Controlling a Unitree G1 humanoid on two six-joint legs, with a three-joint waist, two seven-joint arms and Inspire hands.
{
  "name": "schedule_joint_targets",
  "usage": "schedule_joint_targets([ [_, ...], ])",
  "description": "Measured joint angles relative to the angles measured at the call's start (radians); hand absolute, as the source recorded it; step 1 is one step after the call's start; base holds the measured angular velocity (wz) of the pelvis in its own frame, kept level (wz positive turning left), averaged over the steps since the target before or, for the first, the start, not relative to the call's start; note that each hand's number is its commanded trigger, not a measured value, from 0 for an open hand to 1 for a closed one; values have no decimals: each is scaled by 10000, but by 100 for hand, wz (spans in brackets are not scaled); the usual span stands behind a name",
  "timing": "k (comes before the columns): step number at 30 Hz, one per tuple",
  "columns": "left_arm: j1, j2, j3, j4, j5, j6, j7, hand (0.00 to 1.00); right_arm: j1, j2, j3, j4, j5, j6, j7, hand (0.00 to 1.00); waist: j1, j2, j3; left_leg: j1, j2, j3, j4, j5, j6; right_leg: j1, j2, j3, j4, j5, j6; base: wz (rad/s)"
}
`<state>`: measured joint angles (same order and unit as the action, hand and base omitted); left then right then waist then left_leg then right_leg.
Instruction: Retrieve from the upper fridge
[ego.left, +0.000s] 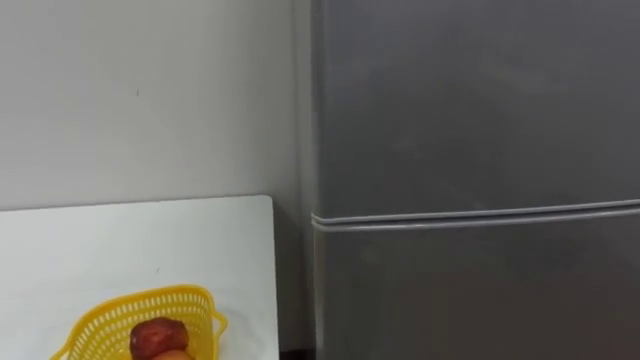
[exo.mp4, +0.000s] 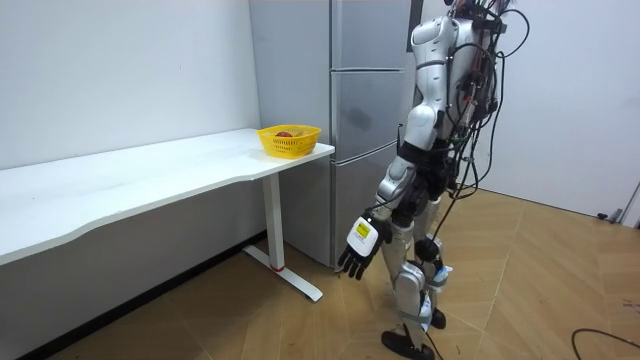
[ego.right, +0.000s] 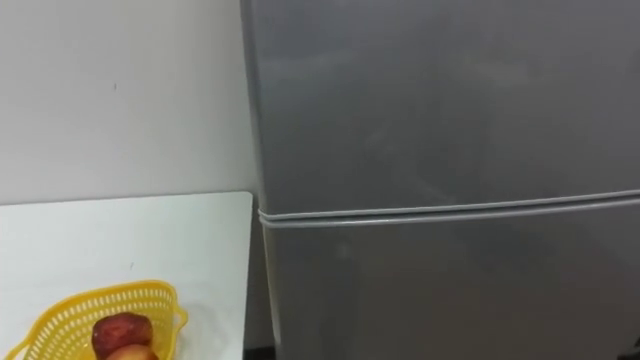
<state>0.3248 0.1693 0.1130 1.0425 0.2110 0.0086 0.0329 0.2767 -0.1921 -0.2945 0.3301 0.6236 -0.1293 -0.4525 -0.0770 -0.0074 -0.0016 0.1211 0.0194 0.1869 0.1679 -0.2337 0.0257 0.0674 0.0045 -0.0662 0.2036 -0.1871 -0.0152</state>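
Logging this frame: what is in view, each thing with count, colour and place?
fridge: one, grey, upper and lower doors both shut, straight ahead of the robot
table: one, white, against the wall, left of the fridge
basket: one, yellow, on the table's end nearest the fridge
fruit: two, one dark red and one orange, inside the basket
floor: one, brown wood, under the robot
left hand: one, dark fingers relaxed and empty, hanging low beside the leg

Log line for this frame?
stance: standing before gray fridge, closed | left robot hand: hanging, open, empty | yellow basket: fruit, on white table
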Motion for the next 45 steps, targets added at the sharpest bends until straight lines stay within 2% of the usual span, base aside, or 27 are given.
schedule_joint_targets([
  [4, 288, -57, 11, 19, -24, 15, 22, 0, -27, 223, 231, 2212, -12, -10, 178, 0, 19, -6, -2, 109, -16, -89, 1, -6, -8, 173, -1, 44, -81, -20, 7, 4],
  [8, 442, -60, 27, -2, -4, 104, 33, 0, -84, 225, 257, 4904, -48, 2, 323, 0, -26, -29, -15, 130, -133, -458, 5, -8, -3, 382, -42, -202, -346, -24, 33, 24],
  [15, 393, -180, 36, -17, 0, 154, -55, 0, -117, 251, 248, 6891, -158, 284, 520, 0, -18, 3, -12, 116, -172, -588, 20, -6, -3, 497, -139, -368, -349, -74, 27, 6],
  [16, 390, -220, 31, 25, 5, 178, -68, 0, -112, 253, 263, 7093, -502, 350, 628, 0, -18, 31, 9, 135, -168, -605, 17, -4, -3, 523, -153, -407, -352, -88, 29, 6],
  [18, 388, -268, 88, 57, 142, 312, -209, 0, -100, 273, 282, 7568, -1100, 404, 943, 0, 9, -13, -10, 138, -170, -660, 18, -4, -2, 547, -155, -463, -358, -106, 40, 10],
  [22, 423, -328, 97, 118, 300, 696, -588, 0, -303, 284, 758, 8706, -2454, 824, 1963, 0, 207, -102, -8, 199, -215, -782, 21, -4, -2, 616, -166, -516, -518, -114, 50, 5],
  [23, 391, -331, 79, 115, 351, 807, -648, 0, -273, 302, 1124, 8754, -2913, 1044, 2188, 0, 341, -108, -3, 227, -214, -792, 24, -5, -2, 657, -177, -567, -518, -114, 49, 4],
  [26, 116, -338, -122, 157, 395, 1032, -663, 0, -438, 383, 1869, 8761, -4083, 1342, 2639, 0, 527, -60, 12, 136, -245, -855, 167, -10, 3, 692, -197, -722, -530, -120, 61, 12],
  [30, -145, -381, -207, 162, 619, 1073, -663, 0, -926, 442, 2350, 8766, -4751, 1428, 3060, 0, 750, 64, 31, 95, -250, -947, 169, -19, 16, 671, -191, -719, -520, -126, 72, 7],
  [32, -202, -384, -218, 163, 653, 1160, -674, 0, -1107, 447, 2784, 8738, -4775, 1430, 3363, 0, 884, 104, 28, 111, -178, -971, 135, -21, 14, 695, -190, -740, -526, -126, 71, 2],
  [38, -110, -438, -220, 161, 668, 1440, -923, 0, -1265, 383, 2824, 8753, -5031, 1423, 3745, 0, 958, 176, 32, 50, -204, -966, 99, -23, 7, 732, -142, -803, -531, -122, 65, 1],
  [45, -151, -439, -211, 167, 871, 1584, -1070, 0, -1064, 319, 2801, 8793, -5155, 1436, 3998, 0, 811, 156, 45, 73, -285, -1076, 147, -21, 9, 836, -198, -986, -533, -132, 70, 6],
])
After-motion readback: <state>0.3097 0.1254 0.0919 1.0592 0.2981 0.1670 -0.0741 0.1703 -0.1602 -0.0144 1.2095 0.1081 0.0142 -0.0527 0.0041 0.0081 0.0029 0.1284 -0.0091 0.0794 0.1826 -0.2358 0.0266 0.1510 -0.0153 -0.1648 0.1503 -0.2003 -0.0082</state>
